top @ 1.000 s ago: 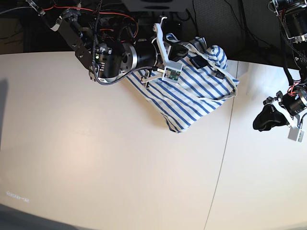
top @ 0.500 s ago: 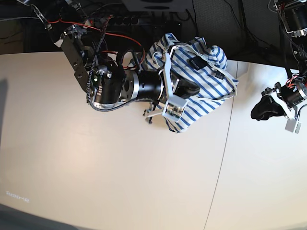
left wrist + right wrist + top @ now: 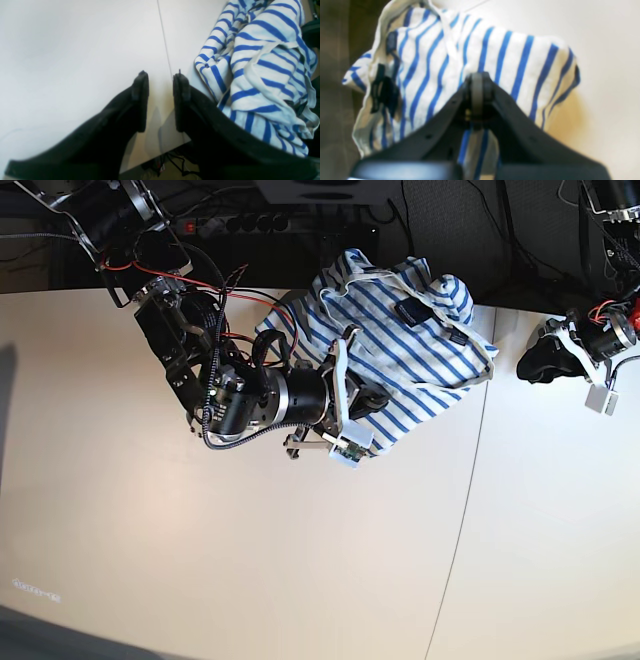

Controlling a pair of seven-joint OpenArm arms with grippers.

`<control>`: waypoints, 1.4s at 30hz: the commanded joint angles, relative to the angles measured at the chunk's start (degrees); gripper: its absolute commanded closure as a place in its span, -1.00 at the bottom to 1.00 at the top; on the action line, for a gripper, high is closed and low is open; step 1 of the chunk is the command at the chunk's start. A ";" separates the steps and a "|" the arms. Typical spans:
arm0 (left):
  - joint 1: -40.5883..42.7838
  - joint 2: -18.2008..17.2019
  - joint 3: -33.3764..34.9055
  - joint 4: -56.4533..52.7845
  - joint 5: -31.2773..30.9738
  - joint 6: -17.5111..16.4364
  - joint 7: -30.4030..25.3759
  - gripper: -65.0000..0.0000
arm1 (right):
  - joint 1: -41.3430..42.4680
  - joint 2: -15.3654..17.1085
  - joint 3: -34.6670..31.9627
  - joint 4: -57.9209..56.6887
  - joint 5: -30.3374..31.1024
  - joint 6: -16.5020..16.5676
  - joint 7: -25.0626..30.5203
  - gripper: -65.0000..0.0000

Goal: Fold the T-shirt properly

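A white table (image 3: 250,560) is seen from above, with a thin seam (image 3: 462,510) running down its right part. The T-shirt (image 3: 415,355), white with blue stripes, is bunched in a loose heap at the table's far edge, just left of the seam. Part of it hangs past the far edge, against a dark background of cables. A small dark tag (image 3: 412,311) is visible near the top of the heap.

The right arm is stretched across the table from the upper left of the base view, and its gripper (image 3: 368,400) is placed at the lower left side of the heap. In the right wrist view, which is blurred, the right gripper (image 3: 478,86) is seen pressed together, with nothing between its fingers (image 3: 477,82). The T-shirt (image 3: 460,65) is spread out beyond the tips, and a dark patch (image 3: 382,92) is seen at its left side.

The left gripper (image 3: 545,360) is held at the right of the base view, to the right of the seam and apart from the shirt. In the left wrist view, the left gripper (image 3: 160,75) is seen parted by a narrow gap, with nothing between its black fingers (image 3: 140,95). The seam (image 3: 165,45) is lined up with that gap. The T-shirt (image 3: 262,70) is seen crumpled to the right of the fingers, near them.
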 commanded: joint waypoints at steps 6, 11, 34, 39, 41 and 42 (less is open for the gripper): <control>3.39 -0.92 -0.44 1.01 -0.61 0.12 -0.61 0.40 | 3.17 -0.24 -1.88 -3.06 -1.53 2.32 1.46 1.00; 4.96 -0.26 -0.42 1.01 -0.48 0.12 -0.63 0.40 | 5.84 -0.17 -1.84 -6.93 -3.43 2.25 1.36 1.00; 12.33 -2.12 0.83 1.07 -3.52 0.12 3.21 0.75 | 13.05 -0.07 -1.68 -10.88 -4.66 2.10 3.69 1.00; 17.81 -2.23 0.74 4.42 -4.07 0.12 3.26 0.87 | 13.75 -0.04 -1.68 -11.39 -5.16 2.10 3.96 1.00; 20.63 -2.19 0.76 7.91 -4.17 0.12 3.30 1.00 | 13.77 -0.04 -1.68 -11.39 -5.29 2.10 4.57 1.00; 22.45 -2.08 0.87 10.03 -4.66 0.12 3.30 1.00 | 13.77 -0.07 -1.68 -11.39 -5.62 2.10 5.14 1.00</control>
